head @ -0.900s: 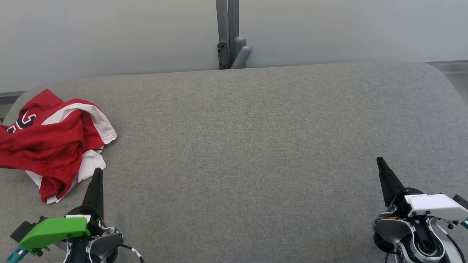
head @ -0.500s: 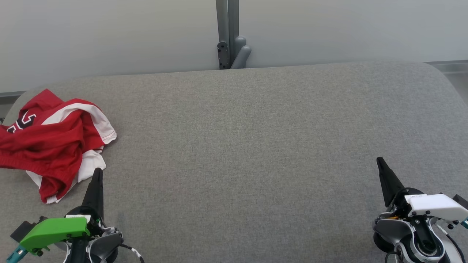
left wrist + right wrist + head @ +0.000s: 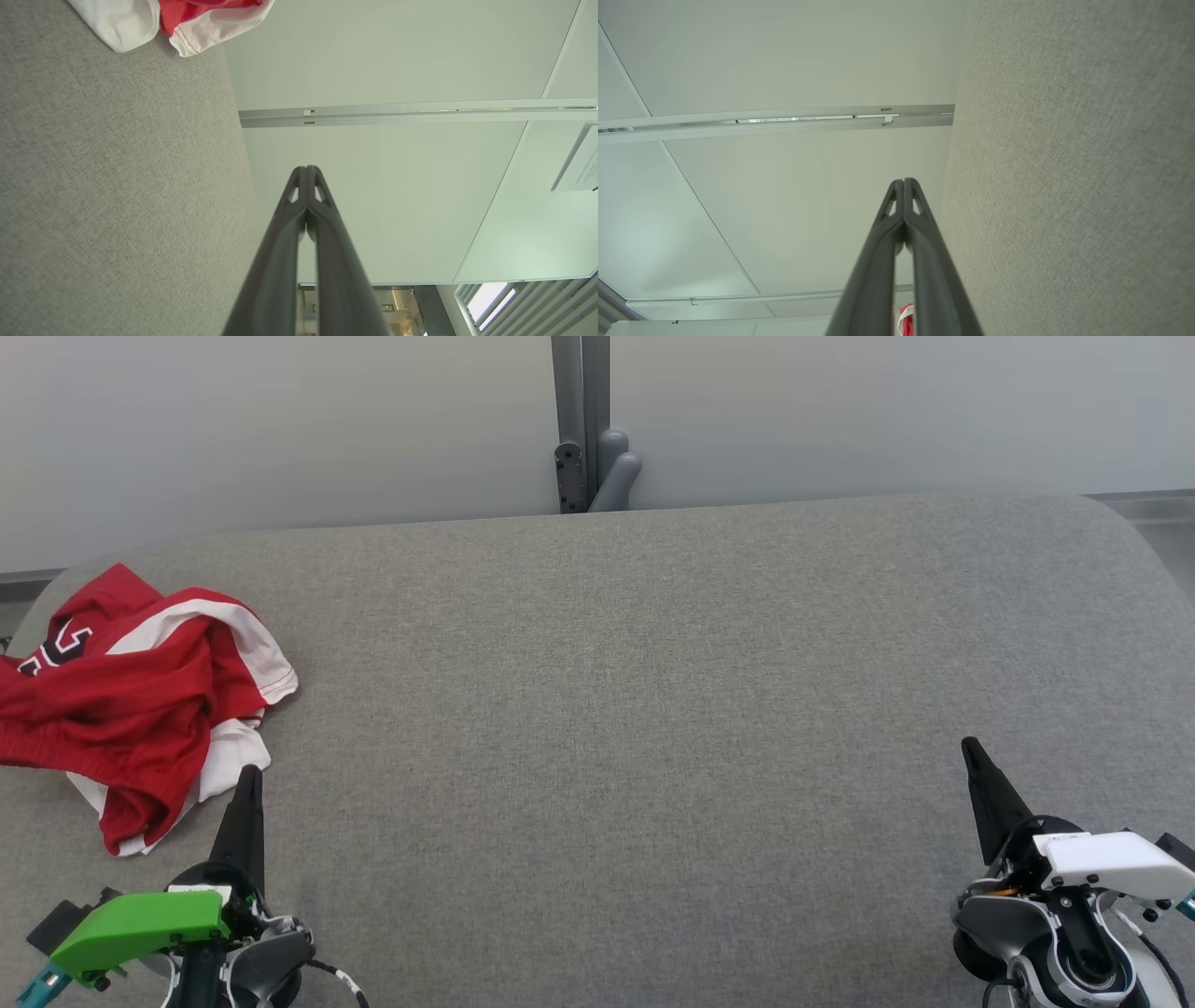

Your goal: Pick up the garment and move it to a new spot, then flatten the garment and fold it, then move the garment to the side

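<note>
The tabletop (image 3: 597, 709) is covered in grey woven cloth, matt and a little rough; the garment (image 3: 131, 700) is soft, thin red and white cloth, crumpled, with red stitching along a white hem; the left claw (image 3: 248, 782) and the right claw (image 3: 971, 751) have dark fingers that look like matt plastic; the green cover (image 3: 140, 924) and the white cover (image 3: 1111, 859) look like smooth hard plastic; the wall (image 3: 280, 429) is pale, smooth and matt; the post (image 3: 579, 420) looks like grey painted metal.
</note>
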Tool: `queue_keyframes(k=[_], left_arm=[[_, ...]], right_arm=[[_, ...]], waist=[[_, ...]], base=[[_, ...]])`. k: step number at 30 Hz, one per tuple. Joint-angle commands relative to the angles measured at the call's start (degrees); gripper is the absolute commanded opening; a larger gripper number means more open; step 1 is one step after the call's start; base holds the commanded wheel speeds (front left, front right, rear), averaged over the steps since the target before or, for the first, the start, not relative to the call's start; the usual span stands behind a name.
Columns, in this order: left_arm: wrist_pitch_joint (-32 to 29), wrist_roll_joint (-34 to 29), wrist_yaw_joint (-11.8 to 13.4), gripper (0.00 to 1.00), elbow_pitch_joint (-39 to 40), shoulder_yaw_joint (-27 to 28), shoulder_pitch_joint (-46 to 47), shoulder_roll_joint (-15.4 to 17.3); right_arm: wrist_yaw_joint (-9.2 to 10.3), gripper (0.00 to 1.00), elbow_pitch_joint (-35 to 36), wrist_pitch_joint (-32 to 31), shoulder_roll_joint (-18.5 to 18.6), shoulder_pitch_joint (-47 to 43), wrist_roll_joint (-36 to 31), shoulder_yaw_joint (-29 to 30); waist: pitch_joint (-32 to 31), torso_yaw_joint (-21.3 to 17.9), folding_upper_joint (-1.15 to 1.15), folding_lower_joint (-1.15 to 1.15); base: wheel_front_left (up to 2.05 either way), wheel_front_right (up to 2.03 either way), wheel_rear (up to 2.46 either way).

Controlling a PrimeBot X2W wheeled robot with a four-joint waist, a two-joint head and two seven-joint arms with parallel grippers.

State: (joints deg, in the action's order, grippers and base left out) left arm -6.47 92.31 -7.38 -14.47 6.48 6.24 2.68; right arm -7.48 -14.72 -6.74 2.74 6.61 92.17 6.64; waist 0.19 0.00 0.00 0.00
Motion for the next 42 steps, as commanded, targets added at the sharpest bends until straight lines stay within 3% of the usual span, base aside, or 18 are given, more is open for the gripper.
queue_keyframes(k=[1, 42], left_arm=[[0.0, 0.1, -0.2, 0.0, 0.2, 0.1, 0.8, 0.4], [0.0, 0.1, -0.2, 0.0, 0.2, 0.1, 0.8, 0.4]], right_arm=[[-0.02, 0.0, 0.2, -0.2, 0.3, 0.5, 0.3, 0.1], [-0.02, 0.0, 0.2, -0.1, 0.3, 0.5, 0.3, 0.1]], waist=[[0.0, 0.0, 0.0, 0.0], [0.0, 0.0, 0.0, 0.0]], base=[[0.0, 0.0, 0.0], [0.0, 0.0, 0.0]])
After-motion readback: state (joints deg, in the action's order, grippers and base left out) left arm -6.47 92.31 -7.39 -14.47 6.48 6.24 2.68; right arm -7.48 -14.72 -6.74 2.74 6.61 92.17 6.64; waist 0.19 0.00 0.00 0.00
